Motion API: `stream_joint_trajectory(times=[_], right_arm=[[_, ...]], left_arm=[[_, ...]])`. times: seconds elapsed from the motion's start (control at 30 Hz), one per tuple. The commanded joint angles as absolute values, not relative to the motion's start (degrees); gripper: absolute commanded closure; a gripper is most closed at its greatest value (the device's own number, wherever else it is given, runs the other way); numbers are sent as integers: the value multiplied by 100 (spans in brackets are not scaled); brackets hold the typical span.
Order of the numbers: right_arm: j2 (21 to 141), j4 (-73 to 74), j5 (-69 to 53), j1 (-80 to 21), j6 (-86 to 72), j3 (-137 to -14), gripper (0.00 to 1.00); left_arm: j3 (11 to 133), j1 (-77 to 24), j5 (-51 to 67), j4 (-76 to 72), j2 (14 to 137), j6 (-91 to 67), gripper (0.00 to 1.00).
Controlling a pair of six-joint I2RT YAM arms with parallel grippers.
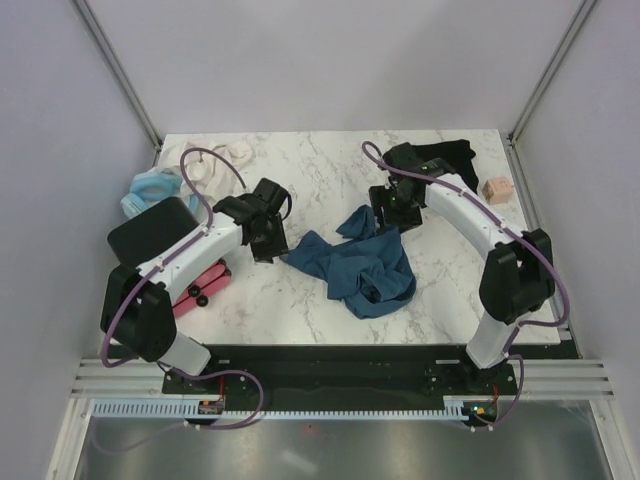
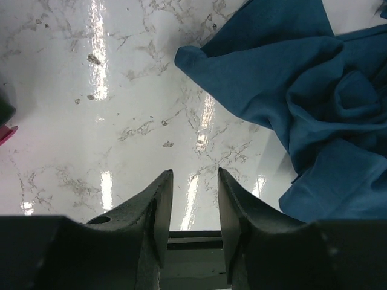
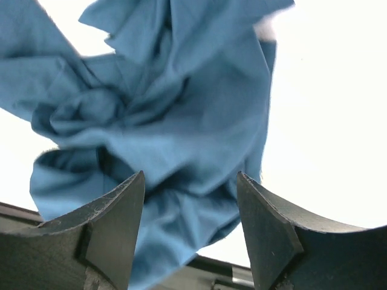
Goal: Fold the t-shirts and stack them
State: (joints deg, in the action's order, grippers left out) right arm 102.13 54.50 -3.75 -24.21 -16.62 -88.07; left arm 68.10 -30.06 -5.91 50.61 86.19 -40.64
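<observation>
The left pincer (image 2: 193,175) hangs over the bare marble desk (image 2: 91,121), its jaws narrowly parted with nothing between them. The crumpled teal-blue t-shirt (image 1: 360,268) lies just to its right at mid-desk. The right pincer (image 3: 190,178) is spread wide above that shirt's far edge, gripping nothing, and the black t-shirt (image 1: 445,155) lies bunched at the far right corner.
</observation>
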Motion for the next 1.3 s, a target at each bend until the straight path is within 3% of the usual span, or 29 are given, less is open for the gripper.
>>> stream_joint_trajectory(times=[0.0, 0.4, 0.6, 0.97, 1.27], right_arm=[[9932, 5634, -202, -2435, -1591, -8315, 29], [10336, 5449, -484, -2478, -1890, -8753, 31], [10213, 5555, 701, -2470, -1195, -8614, 29], [10634, 4931, -148, -2478, -1766, -8183, 27], [11030, 4307, -730, -2479, -1740, -8183, 35]], left_arm=[[6803, -2988, -255, 4720, 8604, -3797, 57], [6698, -2988, -290, 4702, 8508, -3823, 57], [6460, -2988, -343, 4711, 8323, -3823, 57], [6609, -2988, -308, 4720, 8481, -3709, 57], [6592, -2988, -308, 4737, 8455, -3656, 57]])
